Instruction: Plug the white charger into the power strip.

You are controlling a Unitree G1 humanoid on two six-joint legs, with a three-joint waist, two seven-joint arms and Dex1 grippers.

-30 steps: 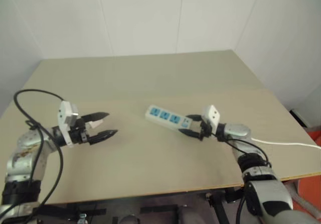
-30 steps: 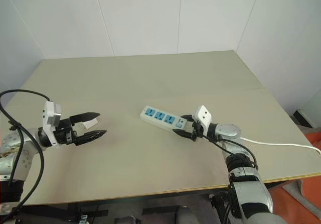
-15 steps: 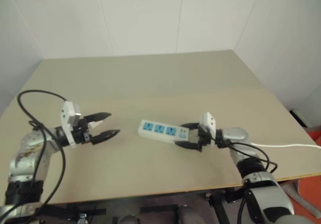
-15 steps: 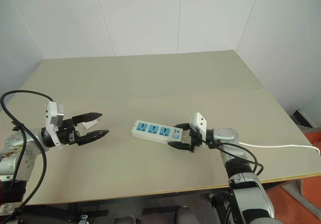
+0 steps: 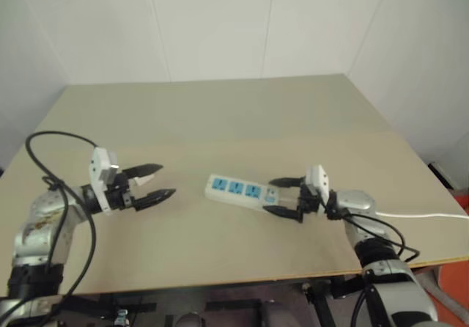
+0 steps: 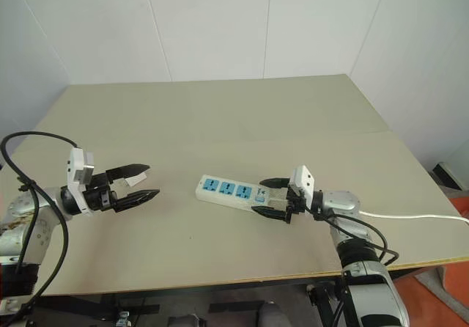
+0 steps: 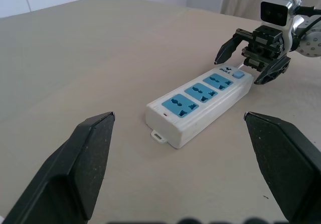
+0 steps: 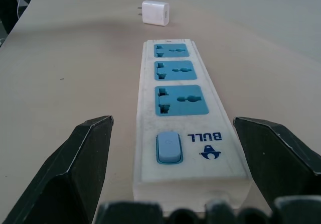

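Right end effector (image 6: 270, 199) released, straddling the power strip's (image 6: 233, 192) switch end; white charger (image 8: 156, 12), light, rigid, likely slippery, sits beyond, best pinched across flat sides. Left end effector (image 6: 145, 183) released.

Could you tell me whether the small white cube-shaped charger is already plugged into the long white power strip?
No, the small white cube-shaped charger lies on the table beyond the long white power strip, all three blue sockets empty.

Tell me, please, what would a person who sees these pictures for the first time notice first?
First comes the power strip, a white bar with three blue sockets, lying flat near the middle of the table. The right gripper stands open around its switch end, one finger on each side. The left gripper, also open, points at the strip from the robot's left, and the white charger lies on the table beyond the strip's far end.
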